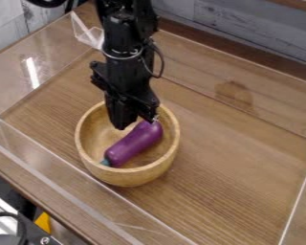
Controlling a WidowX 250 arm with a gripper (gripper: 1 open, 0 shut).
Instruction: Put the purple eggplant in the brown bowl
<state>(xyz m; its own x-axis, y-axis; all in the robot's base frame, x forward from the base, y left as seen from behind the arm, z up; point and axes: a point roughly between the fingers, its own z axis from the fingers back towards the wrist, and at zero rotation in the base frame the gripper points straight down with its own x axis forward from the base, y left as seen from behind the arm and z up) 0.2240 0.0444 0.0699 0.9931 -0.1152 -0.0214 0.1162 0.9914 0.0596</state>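
The purple eggplant point(134, 143) lies inside the brown bowl point(89, 153), slanting from lower left to upper right, its teal stem tip low at the left. The round wooden bowl sits on the wood-grain table, left of centre. My black gripper point(126, 119) hangs over the bowl's back half, just above the eggplant's upper end. Its fingers are shut and hold nothing; the eggplant rests free in the bowl.
Clear plastic walls point(28, 67) fence the wooden tabletop point(232, 124) on the left, front and right. A grey wood-plank wall point(245, 24) stands behind. The arm point(123, 33) rises from the gripper toward the top of the view.
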